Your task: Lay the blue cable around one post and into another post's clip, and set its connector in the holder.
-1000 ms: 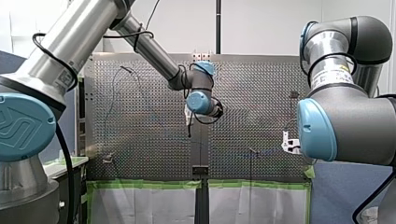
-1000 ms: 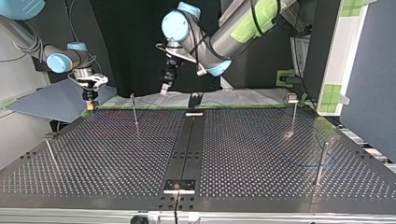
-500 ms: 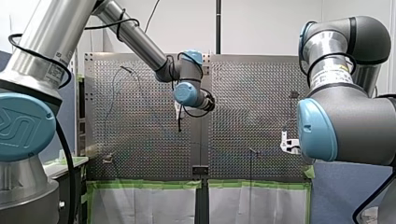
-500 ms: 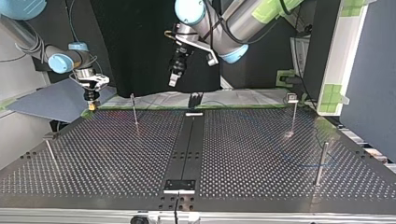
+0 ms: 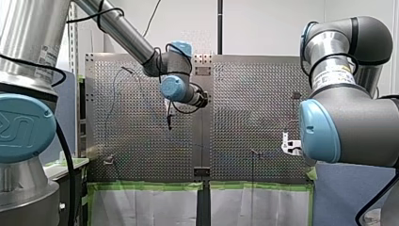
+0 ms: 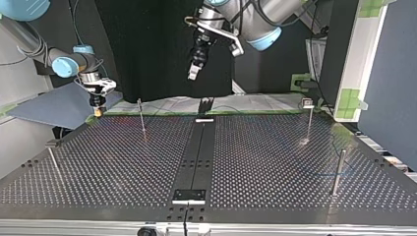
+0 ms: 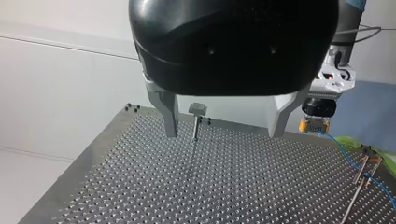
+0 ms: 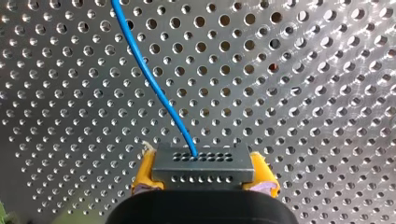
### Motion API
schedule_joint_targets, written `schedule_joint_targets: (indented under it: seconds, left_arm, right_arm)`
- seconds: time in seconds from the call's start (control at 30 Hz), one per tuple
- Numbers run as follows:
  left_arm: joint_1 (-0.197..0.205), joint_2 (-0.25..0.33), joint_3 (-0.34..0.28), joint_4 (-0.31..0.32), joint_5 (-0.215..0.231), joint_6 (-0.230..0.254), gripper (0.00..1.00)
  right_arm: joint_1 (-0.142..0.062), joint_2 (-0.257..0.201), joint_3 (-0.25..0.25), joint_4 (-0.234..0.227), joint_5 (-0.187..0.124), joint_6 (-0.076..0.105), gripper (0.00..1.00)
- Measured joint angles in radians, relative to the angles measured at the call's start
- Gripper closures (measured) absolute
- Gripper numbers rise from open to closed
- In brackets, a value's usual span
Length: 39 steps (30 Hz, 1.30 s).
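In the right wrist view my right gripper [image 8: 204, 185], with yellow pads, is shut on a dark grey connector [image 8: 203, 163]. The blue cable [image 8: 150, 81] runs from it across the perforated plate. My left gripper [image 7: 223, 134] is black with metal fingers, open and empty, high above the table. Far ahead between its fingers stands a clip-topped post [image 7: 197, 120]. Beside it shows my right gripper [image 7: 316, 125] with the blue cable [image 7: 349, 153] trailing to one thin post [image 7: 360, 178]. In the top view my left gripper [image 6: 193, 73] hangs over the far edge and my right gripper [image 6: 98, 109] sits at the far left.
Thin posts stand at the top view's left [image 6: 141, 118], far left [image 6: 52, 158], right [image 6: 309, 120] and near right [image 6: 338, 172]. A black strip [image 6: 196, 152] runs down the table's middle with a small fixture [image 6: 189, 195] at its near end. Green tape [image 5: 150, 186] lines the table's edge.
My left arm has swung its open gripper toward the front view's left and lifted it higher. My right gripper has stayed in place, still shut on the connector.
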Motion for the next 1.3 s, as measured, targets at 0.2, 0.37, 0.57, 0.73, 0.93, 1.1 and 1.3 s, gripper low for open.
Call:
schedule_joint_targets:
  seconds: [0.2,0.37,0.57,0.73,0.93,1.1,1.3]
  left_arm:
    - [0.003,0.06,-0.06,0.047,0.0,-0.023,0.08]
    - [0.01,0.115,-0.116,0.102,0.0,-0.064,0.08]
    - [0.016,0.174,-0.175,0.162,-0.001,-0.073,0.08]
    - [0.019,0.18,-0.221,0.207,-0.002,-0.073,0.08]
    - [0.02,0.147,-0.273,0.259,-0.001,-0.067,0.08]
    - [0.026,0.105,-0.318,0.304,-0.001,-0.065,0.08]
    - [0.035,0.089,-0.378,0.364,-0.002,-0.063,0.08]
  right_arm:
    - [0.003,0.0,0.0,-0.004,0.001,0.0,1.0]
    - [0.006,0.0,0.0,-0.006,0.001,0.0,1.0]
    - [0.012,0.0,0.0,-0.007,0.002,0.0,1.0]
    - [0.016,0.0,0.0,-0.007,0.002,0.0,1.0]
    - [0.021,0.0,0.0,-0.007,0.002,0.0,1.0]
    - [0.025,0.0,-0.001,-0.007,0.002,-0.001,1.0]
    - [0.031,0.0,-0.003,-0.005,0.002,-0.002,1.0]
